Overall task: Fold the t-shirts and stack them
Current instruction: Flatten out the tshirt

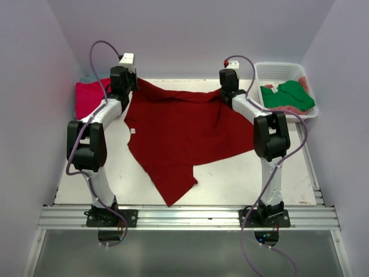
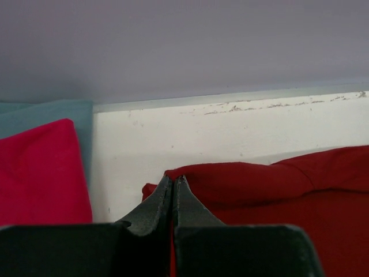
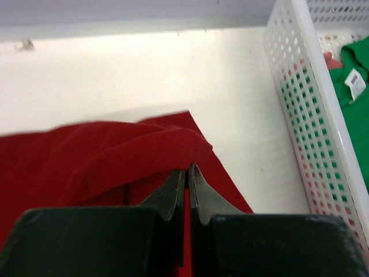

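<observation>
Left pincer (image 2: 174, 182), seen from its own wrist camera, is closed tight with a fold of the dark red t-shirt (image 1: 184, 130) pinched at its tips. The right pincer (image 3: 188, 171) is closed the same way on another fold of that shirt, a sliver of red showing between its fingers.

From overhead I see the shirt spread across the middle of the white bench (image 1: 242, 179). One point of cloth reaches towards the near edge, between the two arm bases. The body widens and rumples as it runs away from me. Its far edge is bunched where my pincers hold it, one towards each far corner.

I judge the cloth light, limp and not slippery. It will sag and crease wherever it hangs unsupported, so holds belong on edges or corners, both at once, with the span kept taut. Thin pinches like these could slip out under a hard pull.

At the far left corner a magenta-pink t-shirt (image 1: 89, 99) lies folded, apart from the red one, on a teal t-shirt (image 2: 40, 112) of which only a border shows. At the far right stands a white lattice basket (image 1: 277, 70), near the red shirt's corner. It holds a crumpled green t-shirt (image 1: 288, 95), label showing, with a salmon-pink t-shirt (image 1: 304, 86) peeking out beneath.
</observation>
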Controlling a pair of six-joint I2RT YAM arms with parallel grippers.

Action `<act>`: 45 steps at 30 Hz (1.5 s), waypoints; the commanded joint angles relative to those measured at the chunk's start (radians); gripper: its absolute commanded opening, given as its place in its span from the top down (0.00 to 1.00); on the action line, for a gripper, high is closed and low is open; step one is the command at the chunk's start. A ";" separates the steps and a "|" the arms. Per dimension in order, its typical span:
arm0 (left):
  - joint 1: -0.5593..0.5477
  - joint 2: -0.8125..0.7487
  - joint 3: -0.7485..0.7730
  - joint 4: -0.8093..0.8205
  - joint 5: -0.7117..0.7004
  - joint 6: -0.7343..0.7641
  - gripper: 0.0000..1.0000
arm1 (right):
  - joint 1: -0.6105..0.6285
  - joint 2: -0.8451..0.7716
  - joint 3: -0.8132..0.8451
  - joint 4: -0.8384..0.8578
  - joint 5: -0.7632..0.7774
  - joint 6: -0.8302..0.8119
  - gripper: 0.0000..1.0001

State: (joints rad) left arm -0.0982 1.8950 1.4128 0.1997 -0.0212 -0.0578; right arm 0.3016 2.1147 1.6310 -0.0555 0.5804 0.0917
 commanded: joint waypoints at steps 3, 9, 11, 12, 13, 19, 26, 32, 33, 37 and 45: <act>0.008 0.093 0.132 0.105 -0.003 -0.069 1.00 | -0.016 0.134 0.257 0.032 0.018 -0.036 1.00; 0.008 0.102 0.190 0.136 -0.100 -0.132 0.00 | -0.025 0.231 0.472 0.030 -0.023 -0.052 0.17; 0.008 0.049 0.167 0.153 -0.129 -0.149 0.00 | -0.027 0.205 0.422 0.051 -0.050 -0.052 0.01; 0.008 0.024 0.125 0.188 -0.132 -0.152 0.00 | -0.025 0.156 0.376 0.098 -0.077 -0.053 0.01; 0.008 0.000 0.103 0.202 -0.129 -0.154 0.00 | -0.027 0.127 0.330 0.176 -0.083 -0.053 0.01; -0.008 -0.230 -0.089 0.230 -0.103 -0.230 0.00 | -0.025 -0.056 0.060 0.328 -0.099 -0.044 0.01; -0.184 -0.468 -0.374 0.117 -0.129 -0.261 0.02 | -0.007 -0.295 -0.244 0.319 -0.103 -0.026 0.01; -0.267 -0.571 -0.558 -0.052 -0.008 -0.378 0.66 | -0.007 -0.479 -0.450 0.166 -0.176 0.048 0.85; -0.270 -0.577 -0.572 -0.078 0.003 -0.382 0.79 | -0.007 -0.495 -0.459 0.069 -0.148 0.077 1.00; -0.293 -0.602 -0.609 -0.241 -0.008 -0.415 1.00 | -0.007 -0.550 -0.502 -0.111 -0.143 0.223 1.00; -0.357 -0.522 -0.630 -0.370 0.078 -0.496 1.00 | -0.002 -0.524 -0.537 -0.306 -0.119 0.325 1.00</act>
State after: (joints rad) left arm -0.4271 1.3483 0.7986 -0.1204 0.0029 -0.4915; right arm 0.2943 1.5852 1.0912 -0.2577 0.4358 0.3367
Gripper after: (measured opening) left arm 0.004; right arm 0.010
